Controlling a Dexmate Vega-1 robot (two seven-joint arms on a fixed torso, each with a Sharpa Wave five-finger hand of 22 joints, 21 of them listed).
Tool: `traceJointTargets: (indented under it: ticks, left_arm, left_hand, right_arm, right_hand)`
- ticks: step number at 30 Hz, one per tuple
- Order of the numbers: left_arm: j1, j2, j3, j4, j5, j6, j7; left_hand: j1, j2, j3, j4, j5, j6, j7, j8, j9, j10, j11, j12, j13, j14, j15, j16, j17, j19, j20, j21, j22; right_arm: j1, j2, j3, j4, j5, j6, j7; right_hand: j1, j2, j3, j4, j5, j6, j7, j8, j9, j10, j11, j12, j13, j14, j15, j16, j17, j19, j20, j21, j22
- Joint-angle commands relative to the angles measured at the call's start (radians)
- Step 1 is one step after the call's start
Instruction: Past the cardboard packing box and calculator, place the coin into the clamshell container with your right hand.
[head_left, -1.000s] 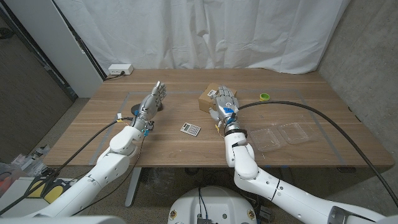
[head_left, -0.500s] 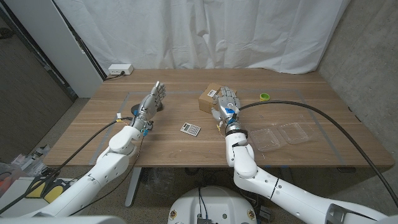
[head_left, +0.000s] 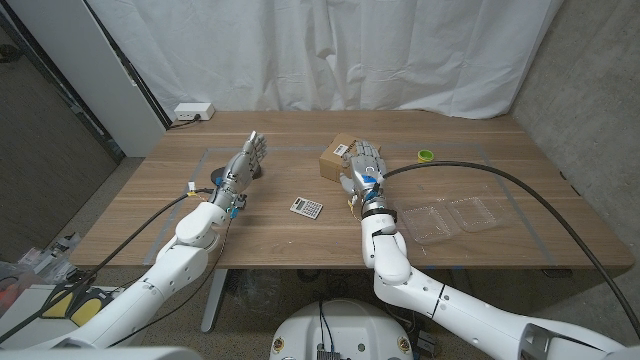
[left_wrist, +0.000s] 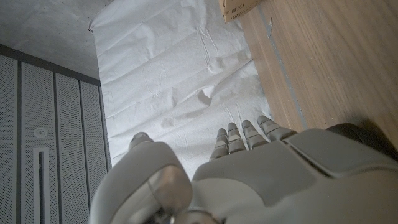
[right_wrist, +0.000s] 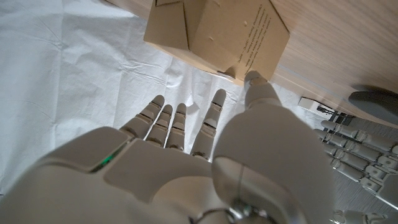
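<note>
The right hand (head_left: 366, 165) is held about level with fingers spread, holding nothing, just beside the cardboard packing box (head_left: 339, 156). The calculator (head_left: 307, 207) lies near its wrist, the clear clamshell container (head_left: 455, 217) open to the right. I cannot make out the coin. The left hand (head_left: 243, 164) is held open-fingered above the wooden surface (head_left: 280, 240).
</note>
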Motion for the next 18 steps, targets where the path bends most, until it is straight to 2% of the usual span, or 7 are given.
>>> traceJointTargets:
  ticks: [1,18]
  left_arm:
    - [-0.005,-0.007,0.002,0.019,-0.006,-0.01,-0.009]
    - [-0.013,-0.017,0.006,0.037,-0.009,-0.015,-0.016]
  left_hand:
    - [0.011,0.004,-0.007,0.005,-0.004,0.007,0.006,0.001,0.005,0.006,0.002,-0.001,0.005,-0.007,0.007,-0.001,0.004,-0.005,-0.014,0.002,0.005]
    - [0.013,0.006,-0.01,0.005,-0.007,0.007,0.004,0.0,0.005,0.005,0.002,-0.001,0.005,-0.007,0.007,-0.001,0.004,-0.005,-0.014,0.002,0.005]
  right_arm:
    - [0.01,0.011,-0.004,0.038,0.041,0.015,-0.089]
    - [0.035,0.024,-0.026,0.079,0.076,0.029,-0.141]
  right_hand:
    - [-0.012,-0.002,-0.008,-0.001,0.006,0.024,-0.003,0.013,0.008,0.018,-0.002,0.008,0.004,0.017,0.0,0.007,0.005,0.017,0.003,0.006,0.005]
    - [-0.014,-0.004,-0.014,0.0,0.006,0.04,-0.004,0.028,0.021,0.034,0.0,0.009,0.005,0.032,0.002,0.004,0.006,0.029,0.006,0.008,0.006]
